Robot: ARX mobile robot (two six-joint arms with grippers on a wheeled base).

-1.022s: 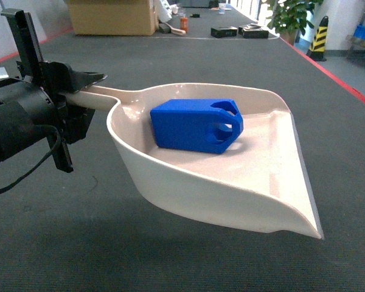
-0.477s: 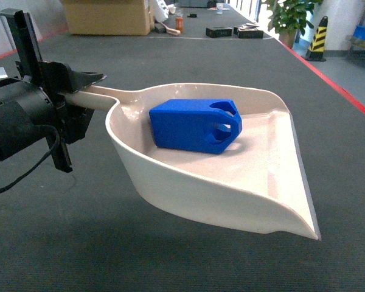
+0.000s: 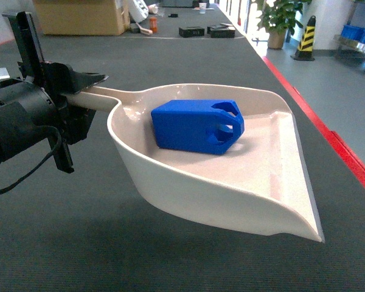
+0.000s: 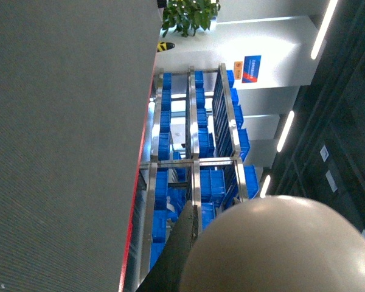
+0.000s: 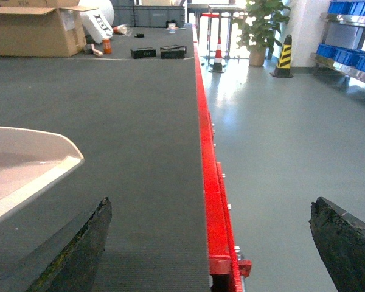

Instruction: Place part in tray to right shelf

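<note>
Cream-white plastic fills the foreground: the tray (image 3: 231,188), a dustpan-shaped scoop, hangs above the dark grey table top (image 3: 170,261) with its wide lip pointing lower right. The left gripper (image 3: 79,97) is clamped on the tray's long handle where it meets the scoop, its black fingers closed around the handle. Inside the scoop, toward its back wall, lies the part (image 3: 198,126), a bright-blue block resting on its side with its holed, tapered end pointing right. The right gripper (image 5: 210,243) holds nothing; its two dark fingers (image 5: 79,249) stand wide apart, with the tray's corner just to their left. Beyond, the table's red edge runs into the distance. Farther off stand a cardboard box (image 3: 79,15), a potted plant (image 3: 280,18) and a yellow-black striped post (image 3: 304,38). The left wrist view shows steel racks of blue crates (image 4: 198,152) well away.
</note>
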